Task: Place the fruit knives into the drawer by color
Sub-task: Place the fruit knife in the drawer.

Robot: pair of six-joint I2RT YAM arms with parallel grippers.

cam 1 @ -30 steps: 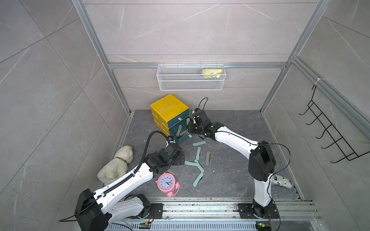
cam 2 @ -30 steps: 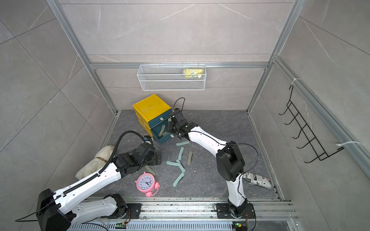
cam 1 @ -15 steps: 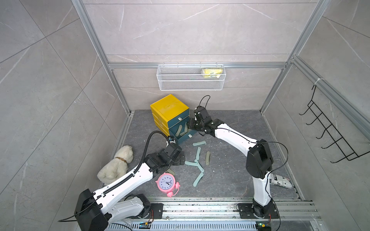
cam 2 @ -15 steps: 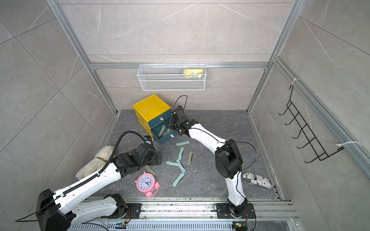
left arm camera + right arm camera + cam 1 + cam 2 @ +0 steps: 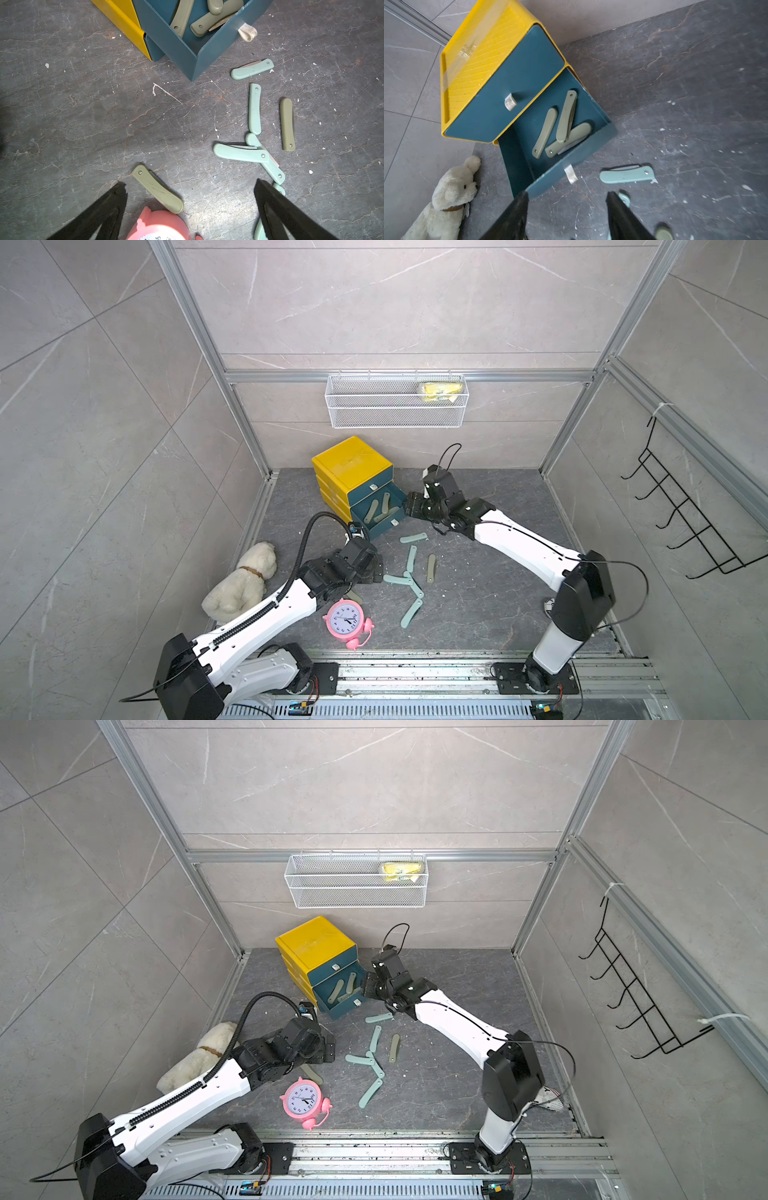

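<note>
The right gripper has spread its black fingers from nearly closed to wide apart, with nothing between them; it has drawn back slightly from the open dark blue drawer; the right arm's black elbow has swung outward, away from that drawer.

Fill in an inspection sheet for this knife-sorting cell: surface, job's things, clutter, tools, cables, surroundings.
Surface: dark stone floor, scattered white specks.
Job's things: drawer open, three olive knives inside; on the floor, two more olive ones and five mint knives.
Clutter: plush dog, pink clock.
Tools: left tool open over the olive knife by the clock; right tool open, empty, beside the drawer.
Cables: black hose arches over the left arm; thin loop by the right tool.
Surroundings: tiled walls; wire basket holding a yellow item; hook rack.
</note>
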